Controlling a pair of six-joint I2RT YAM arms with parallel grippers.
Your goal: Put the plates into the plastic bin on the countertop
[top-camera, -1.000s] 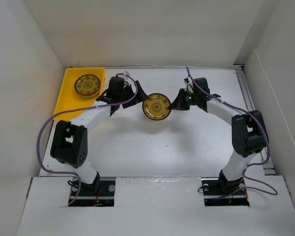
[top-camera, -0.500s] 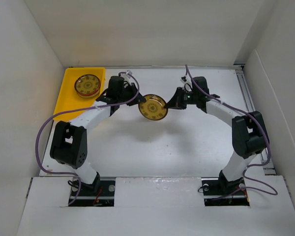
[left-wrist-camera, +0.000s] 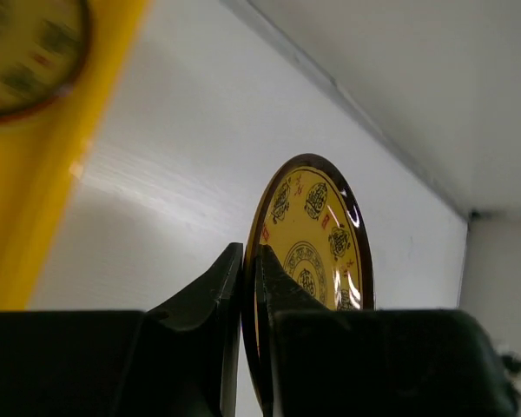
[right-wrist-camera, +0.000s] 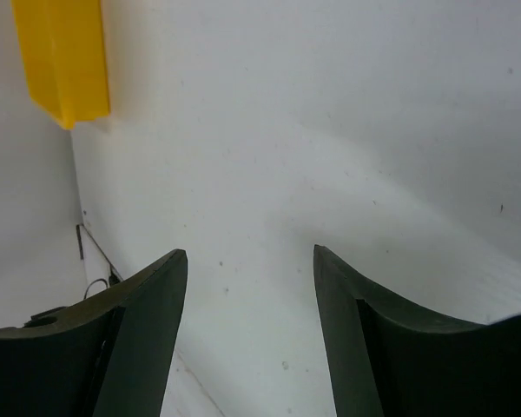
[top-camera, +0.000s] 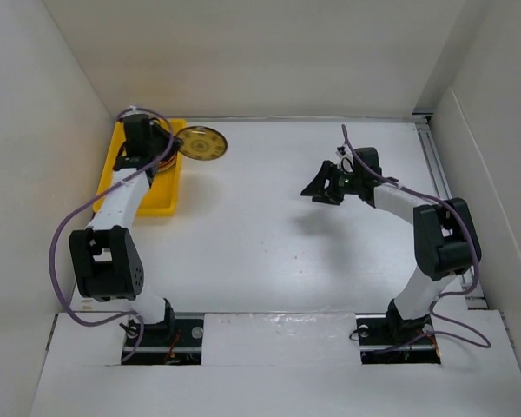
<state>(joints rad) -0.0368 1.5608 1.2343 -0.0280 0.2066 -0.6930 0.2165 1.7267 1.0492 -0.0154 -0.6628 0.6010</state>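
At the upper left of the top view sits the yellow plastic bin [top-camera: 113,165], a shallow rectangular tray with a raised rim, glossy and smooth, lying on the white desk [top-camera: 260,243] against the left wall [top-camera: 35,130]. The left arm [top-camera: 122,195], white links with black joints and a purple cable [top-camera: 61,234] looped beside it, reaches over the bin and hides most of its inside. In the left wrist view, 1 blurred olive-gold plate in the bin [left-wrist-camera: 22,52] shows at the upper left corner, round with a dark rim.

The left jaws are pressed onto the rim of the held plate [top-camera: 201,143], a small round olive-gold dish with dark medallion patterns and a glossy dark edge. From the wrist camera it stands nearly on edge between the 2 black fingers. In the top view it hangs just right of the bin's upper right corner, off the tray and above the desk, near the back wall [top-camera: 243,52].

The middle of the desk is plain and matte, with faint specks.

Right of centre, the right arm [top-camera: 399,200] points its jaws leftward over the desk, well apart from the plate. They are spread, with only white surface between them; a corner of the bin [right-wrist-camera: 65,61] shows at the wrist view's upper left.
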